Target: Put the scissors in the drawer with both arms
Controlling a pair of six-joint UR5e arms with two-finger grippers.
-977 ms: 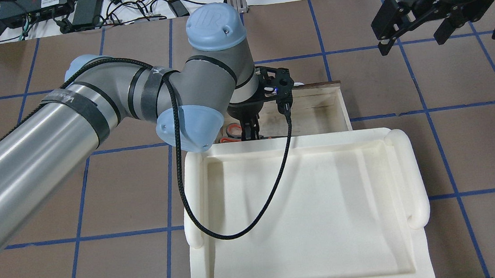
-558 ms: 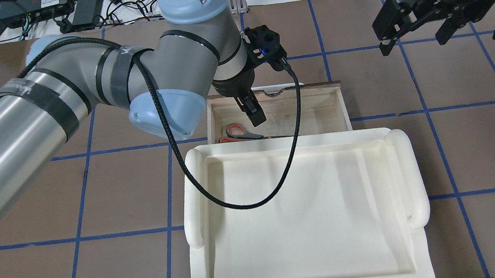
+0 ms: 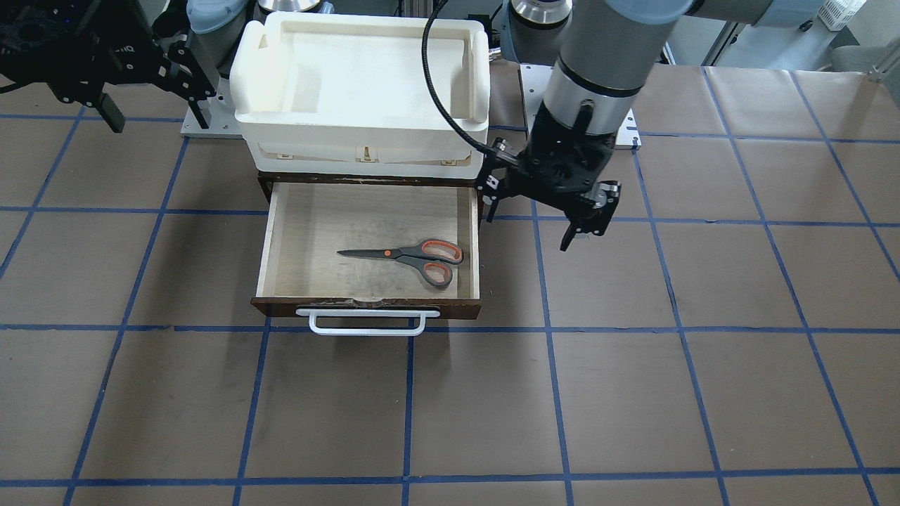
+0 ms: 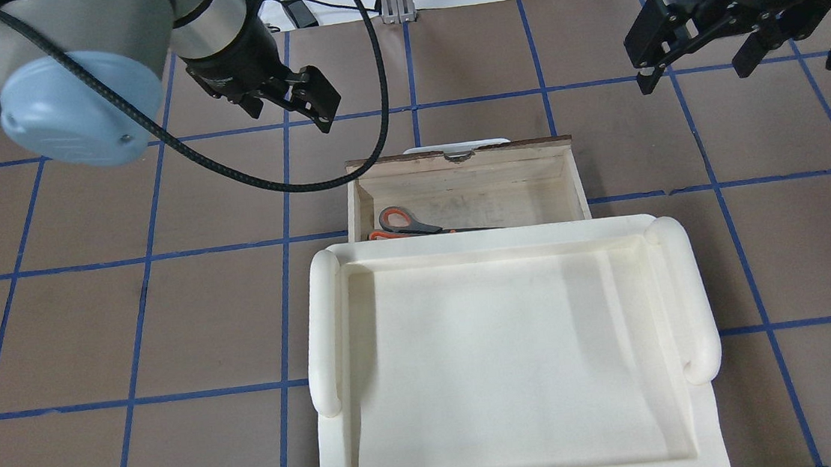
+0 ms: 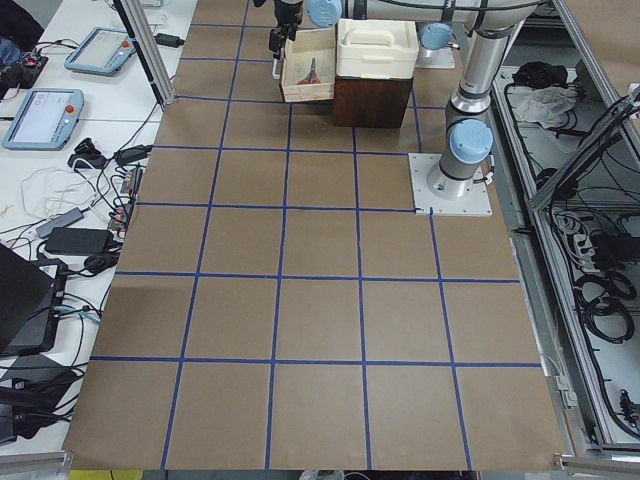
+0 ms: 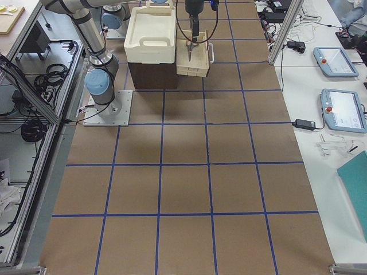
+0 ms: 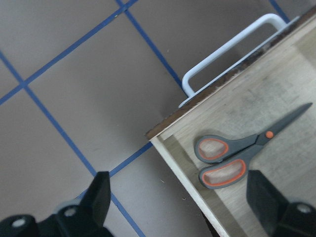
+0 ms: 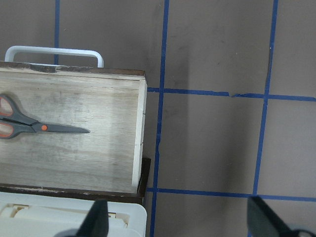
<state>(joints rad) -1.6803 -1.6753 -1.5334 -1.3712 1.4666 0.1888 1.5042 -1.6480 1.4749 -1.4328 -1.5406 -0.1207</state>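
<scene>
The scissors (image 3: 415, 256) lie flat in the open drawer (image 3: 330, 211), handles toward its left-arm side. They also show in the overhead view (image 4: 407, 223), the left wrist view (image 7: 237, 155) and the right wrist view (image 8: 29, 123). My left gripper (image 4: 288, 113) is open and empty. It hovers above the table outside the drawer (image 4: 516, 179), to its left and beyond, and also shows in the front view (image 3: 531, 225). My right gripper (image 4: 696, 70) is open and empty, held high beyond the drawer's right side.
A white foam tray (image 4: 692, 299) sits on top of the dark cabinet (image 5: 370, 100), above the drawer. The drawer's white bar handle (image 3: 365, 327) sticks out on the far side from me. Cables and power boxes (image 4: 103, 20) lie past the table's far edge.
My left gripper has risen out of the drawer and swung away to the left and further back, open, leaving the scissors lying in the drawer. The right arm has not moved.
</scene>
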